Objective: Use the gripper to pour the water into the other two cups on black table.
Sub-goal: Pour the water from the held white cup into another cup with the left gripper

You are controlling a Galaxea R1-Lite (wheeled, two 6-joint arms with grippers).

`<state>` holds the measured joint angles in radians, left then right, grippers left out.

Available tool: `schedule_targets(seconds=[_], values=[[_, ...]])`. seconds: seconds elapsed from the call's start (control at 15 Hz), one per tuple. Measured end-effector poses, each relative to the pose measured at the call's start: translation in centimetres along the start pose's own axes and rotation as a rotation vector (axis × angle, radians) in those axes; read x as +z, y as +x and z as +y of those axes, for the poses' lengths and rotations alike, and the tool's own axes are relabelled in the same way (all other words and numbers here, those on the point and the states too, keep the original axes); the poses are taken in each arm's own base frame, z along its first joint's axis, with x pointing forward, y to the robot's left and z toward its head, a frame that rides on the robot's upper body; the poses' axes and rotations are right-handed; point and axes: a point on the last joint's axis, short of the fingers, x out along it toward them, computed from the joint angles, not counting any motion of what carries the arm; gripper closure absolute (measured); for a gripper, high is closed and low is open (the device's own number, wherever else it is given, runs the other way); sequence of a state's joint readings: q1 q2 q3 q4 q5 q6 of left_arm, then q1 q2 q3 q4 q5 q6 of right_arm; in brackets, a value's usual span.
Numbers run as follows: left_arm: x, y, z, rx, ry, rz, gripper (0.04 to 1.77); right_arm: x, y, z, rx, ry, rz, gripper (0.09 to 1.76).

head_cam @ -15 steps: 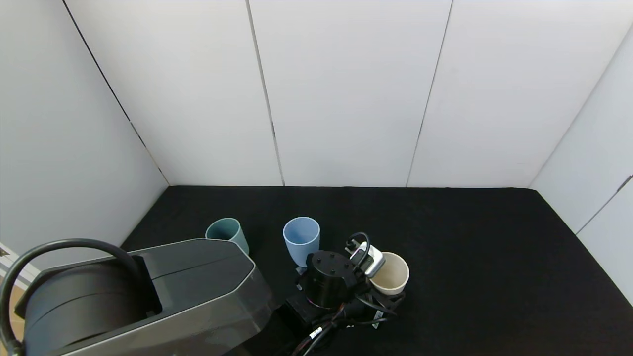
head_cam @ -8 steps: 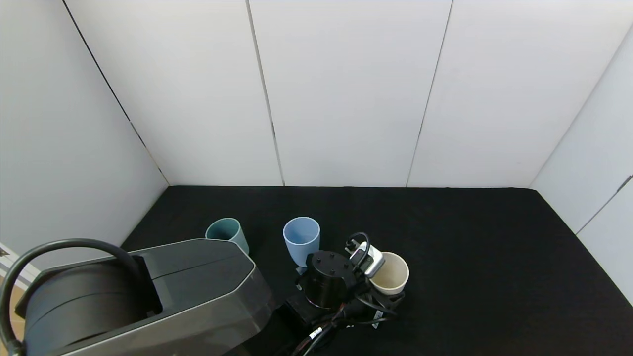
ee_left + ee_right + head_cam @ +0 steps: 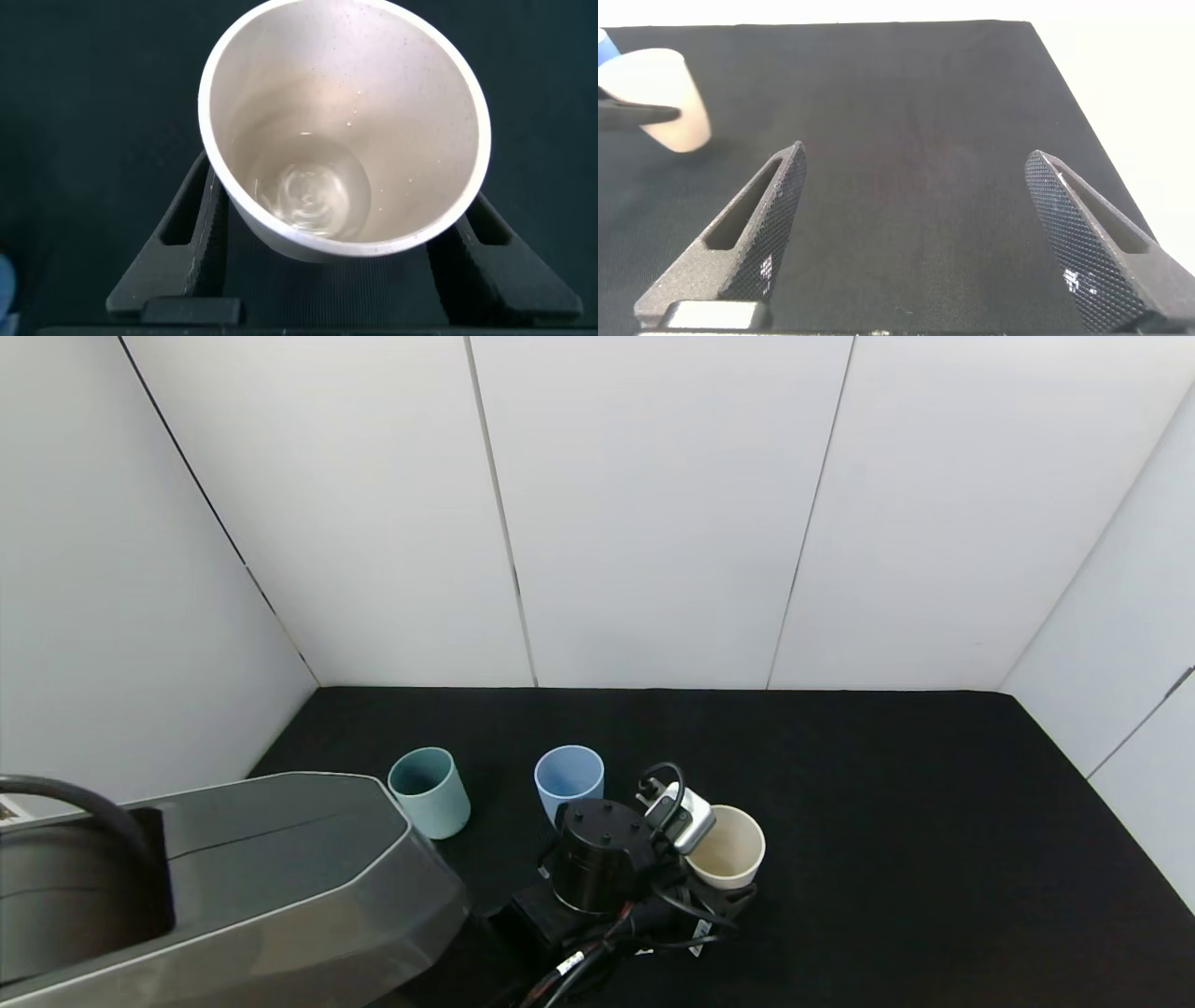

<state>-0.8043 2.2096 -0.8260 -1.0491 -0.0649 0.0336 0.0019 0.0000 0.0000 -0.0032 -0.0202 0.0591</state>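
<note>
My left gripper (image 3: 721, 894) is shut on a cream-beige cup (image 3: 729, 852), which stands upright just right of the light blue cup (image 3: 568, 778). In the left wrist view the cream cup (image 3: 346, 131) sits between both fingers (image 3: 192, 238) and holds a little clear water (image 3: 313, 191). The teal-green cup (image 3: 429, 791) stands on the black table (image 3: 887, 803), left of the blue one. My right gripper (image 3: 917, 159) is open and empty over bare black cloth. It does not show in the head view.
The left arm's large grey link (image 3: 233, 887) fills the near left corner, close to the teal cup. White walls (image 3: 653, 523) close the table at the back and both sides. The cream cup also shows far off in the right wrist view (image 3: 668, 98).
My left gripper with the cream cup has shifted a little left, toward the blue cup. The grey arm link has swung left, uncovering the whole teal cup.
</note>
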Motion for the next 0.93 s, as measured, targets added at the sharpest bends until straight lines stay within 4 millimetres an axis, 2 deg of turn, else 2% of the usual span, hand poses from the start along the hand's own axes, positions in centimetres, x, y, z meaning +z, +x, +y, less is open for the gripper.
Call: schedule_targets(seconds=[0.33,0.93], values=[[1.3,-3.3,1.2,0.035,-0.01,-0.015,0.59,0.0,0.0,0.0,0.0,0.0,0.0,0.14],[3.5,-9.4,6.5,0.167,-0.046,-0.041,0.6,0.0,0.0,0.0,0.0,0.0,0.0,0.14]])
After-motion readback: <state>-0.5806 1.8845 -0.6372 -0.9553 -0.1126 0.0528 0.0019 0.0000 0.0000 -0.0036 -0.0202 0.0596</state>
